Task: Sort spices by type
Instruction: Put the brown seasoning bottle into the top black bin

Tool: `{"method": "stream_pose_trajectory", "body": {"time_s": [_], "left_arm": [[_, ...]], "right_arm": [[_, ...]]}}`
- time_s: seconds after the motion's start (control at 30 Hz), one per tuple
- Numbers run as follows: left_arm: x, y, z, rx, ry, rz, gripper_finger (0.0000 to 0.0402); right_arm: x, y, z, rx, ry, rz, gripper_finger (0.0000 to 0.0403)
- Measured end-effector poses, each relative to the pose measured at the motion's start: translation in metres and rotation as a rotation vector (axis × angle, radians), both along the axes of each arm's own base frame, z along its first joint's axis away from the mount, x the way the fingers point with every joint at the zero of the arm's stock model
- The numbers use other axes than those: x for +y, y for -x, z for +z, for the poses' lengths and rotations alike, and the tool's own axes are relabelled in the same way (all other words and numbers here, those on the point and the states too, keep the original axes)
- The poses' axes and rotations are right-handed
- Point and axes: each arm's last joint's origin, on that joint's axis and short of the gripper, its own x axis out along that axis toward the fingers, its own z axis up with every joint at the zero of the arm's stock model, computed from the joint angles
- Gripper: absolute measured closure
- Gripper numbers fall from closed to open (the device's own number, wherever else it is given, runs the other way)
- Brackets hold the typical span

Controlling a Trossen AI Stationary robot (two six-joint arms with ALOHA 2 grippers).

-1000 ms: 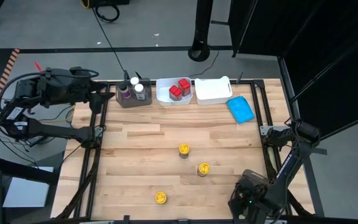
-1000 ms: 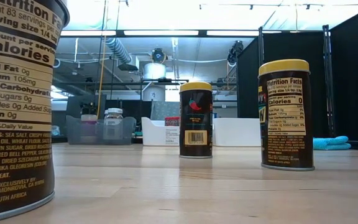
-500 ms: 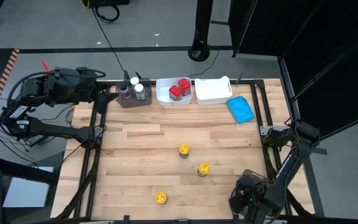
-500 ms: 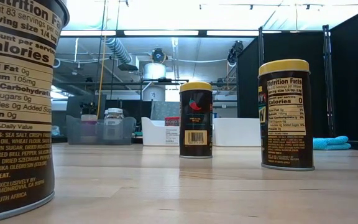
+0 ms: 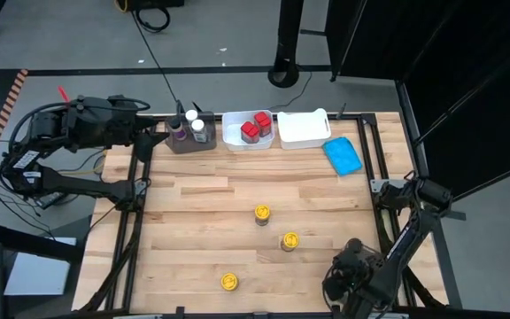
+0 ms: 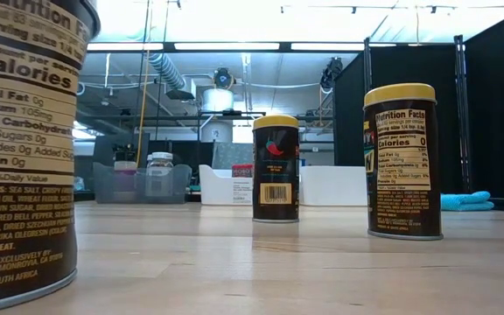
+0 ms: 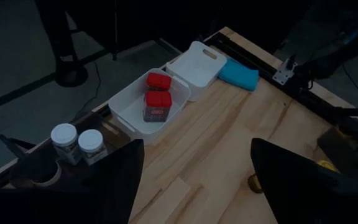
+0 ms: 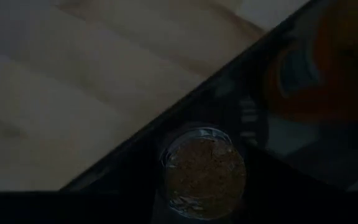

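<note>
Three yellow-lidded spice jars [image 5: 261, 213] [image 5: 289, 240] [image 5: 228, 282] stand upright on the wooden table; the low view shows them too [image 6: 276, 166] [image 6: 402, 162] [image 6: 24, 149]. My right gripper [image 5: 348, 276] hangs over the table's near right corner, pointing down, shut on a clear glass jar [image 8: 204, 168] of brown spice. My left gripper [image 7: 194, 180] is open and raised above the far left corner, next to a grey bin [image 5: 190, 135] that holds white-lidded jars [image 7: 64, 137]. Red-capped jars [image 5: 255, 126] stand in a white tub [image 5: 234, 137]. My right gripper comes at the clear glass jar from above, fingers pointing down. The jar's round top [image 8: 204, 163] shows between the dark fingers. Where the fingers meet its sides is lost in the dark. I cannot tell whether the jar's base touches anything.
A second white tub [image 5: 304, 129] and a blue cloth [image 5: 343, 155] lie at the far right. Dark rails [image 5: 383, 239] run along the table's left and right edges. Bare wood lies between the yellow-lidded jars and the tubs.
My right arm has shifted slightly over the near right corner, and its wrist has tipped a little. The jars on the table stand where they were.
</note>
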Motion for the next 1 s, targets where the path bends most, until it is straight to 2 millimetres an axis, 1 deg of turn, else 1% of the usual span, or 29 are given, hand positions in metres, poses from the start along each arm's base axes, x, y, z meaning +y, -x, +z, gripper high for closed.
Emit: {"method": "stream_pose_trajectory", "body": {"time_s": [0.07,0.13,0.43,0.77,1.0], "left_arm": [[0.0,0.0,0.0,0.0,-0.001,0.0,0.01],[0.0,0.0,0.0,0.001,-0.003,-0.001,0.01],[0.0,0.0,0.0,0.002,-0.004,-0.002,0.01],[0.0,0.0,0.0,0.002,-0.004,-0.002,0.01],[0.0,0.0,0.0,0.002,-0.004,-0.002,0.01]], "right_arm": [[0.0022,-0.0013,0.0001,-0.016,-0.023,0.001,0.0205],[0.0004,-0.0001,-0.0028,-0.005,-0.001,0.002,0.0205],[-0.0003,-0.0002,-0.0014,-0.014,0.01,0.011,0.0205],[0.0006,-0.0008,-0.0013,-0.017,0.004,0.043,0.0177],[0.0024,-0.002,-0.0013,-0.027,-0.013,0.065,0.0176]]}}
